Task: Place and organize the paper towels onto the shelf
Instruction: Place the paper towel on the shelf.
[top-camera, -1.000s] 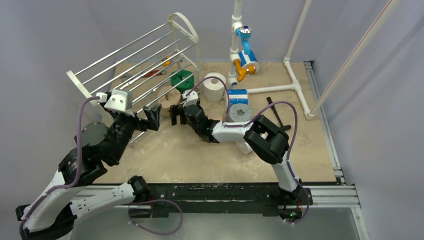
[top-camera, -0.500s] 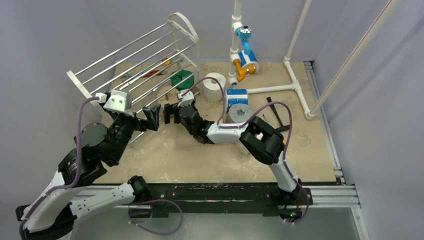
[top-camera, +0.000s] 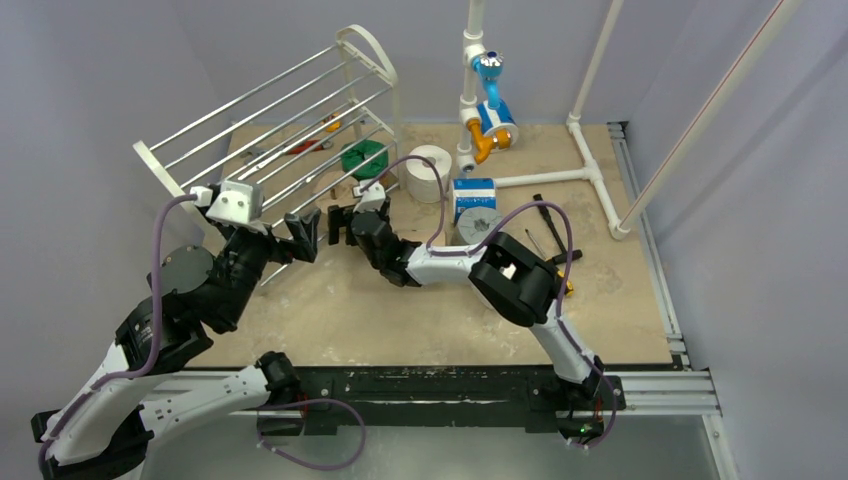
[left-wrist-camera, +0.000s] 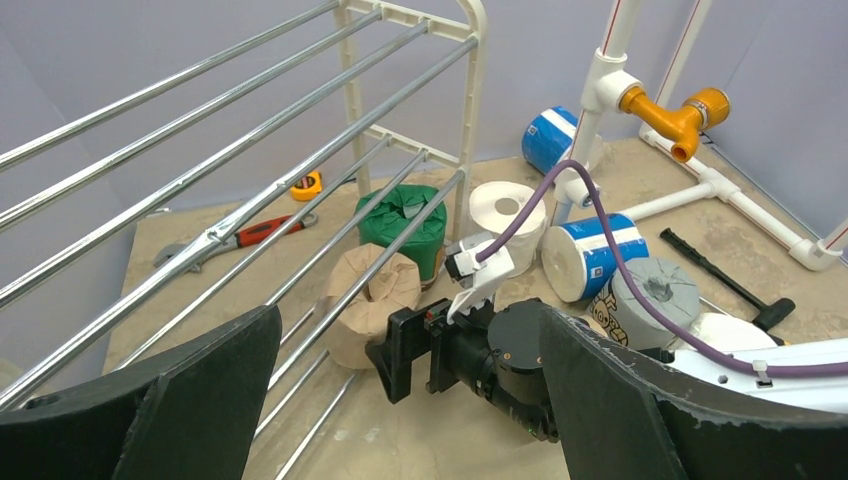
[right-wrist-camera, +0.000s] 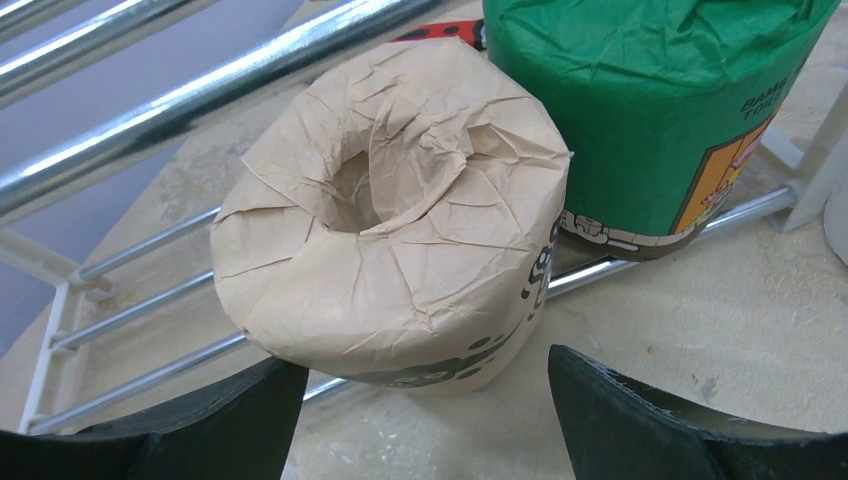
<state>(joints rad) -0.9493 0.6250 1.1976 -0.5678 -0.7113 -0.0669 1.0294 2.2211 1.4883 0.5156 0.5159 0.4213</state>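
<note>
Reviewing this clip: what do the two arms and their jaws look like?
Both the left arm and right arm have white link shells joined by bulky black joint housings. A purple cable loops loosely along each. The jaws are matte black, broad and flat-sided. A pale grey box with dark holes sits at the left wrist.

Two slim arms side by side, left arm (top-camera: 150, 335) and right arm (top-camera: 560, 335), white shells between chunky black joints, a purple cable (top-camera: 157, 262) looping along each, pale grey camera box (top-camera: 238, 201) with dark screw holes, broad matte-black fingers (left-wrist-camera: 150, 400) on left gripper (top-camera: 308, 235) and right gripper (top-camera: 338, 228).
</note>
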